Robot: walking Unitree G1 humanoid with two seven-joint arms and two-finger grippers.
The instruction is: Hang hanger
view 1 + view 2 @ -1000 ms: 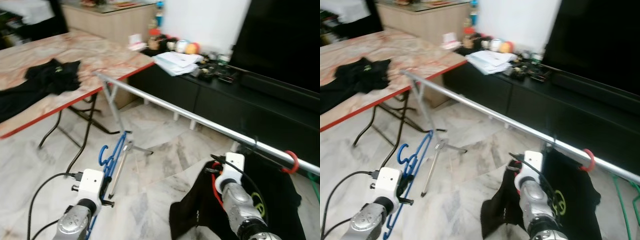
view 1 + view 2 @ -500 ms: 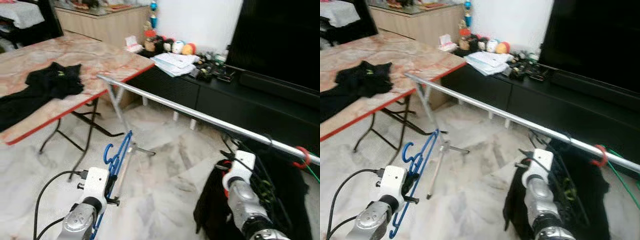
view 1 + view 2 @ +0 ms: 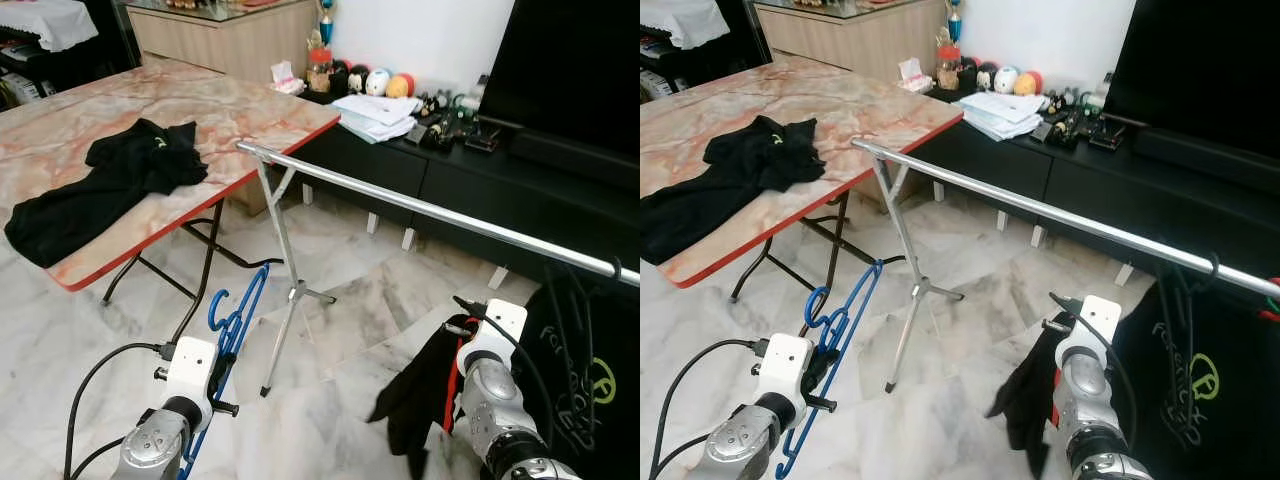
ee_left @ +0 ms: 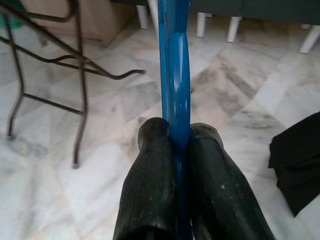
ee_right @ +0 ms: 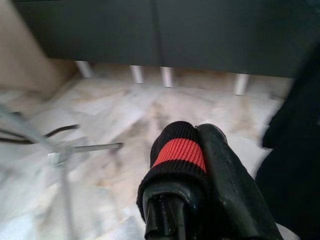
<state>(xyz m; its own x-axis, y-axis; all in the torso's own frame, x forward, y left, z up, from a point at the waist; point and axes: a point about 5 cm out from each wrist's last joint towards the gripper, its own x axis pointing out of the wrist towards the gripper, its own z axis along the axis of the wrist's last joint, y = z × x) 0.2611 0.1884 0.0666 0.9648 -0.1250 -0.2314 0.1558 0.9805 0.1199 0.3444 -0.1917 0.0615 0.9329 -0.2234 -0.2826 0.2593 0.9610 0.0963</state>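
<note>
Left end effector (image 4: 175,150): clenched on a blue hanger (image 3: 235,315), low over the marble floor (image 3: 330,400) on the robot's left; the hanger's hook points up.
Right end effector (image 5: 200,165): clamped on a black garment (image 3: 425,385) with a red stripe at its cuff, which droops beside the arm toward the floor.
Rail (image 3: 430,210): a silver bar on a tripod stand (image 3: 285,290), running across the scene from near the bench corner to the robot's right, well above the hanger.
On the rail: at its far right end hangs dark clothing (image 3: 1200,390) with a yellow-green logo; how it is hooked on is hard to make out.
Bench (image 3: 250,110): a marble-patterned, red-edged folding bench to the left, carrying a crumpled black shirt (image 3: 110,180).
Background: a low black cabinet (image 3: 1110,180) along the wall, with papers (image 3: 380,110) on top.
</note>
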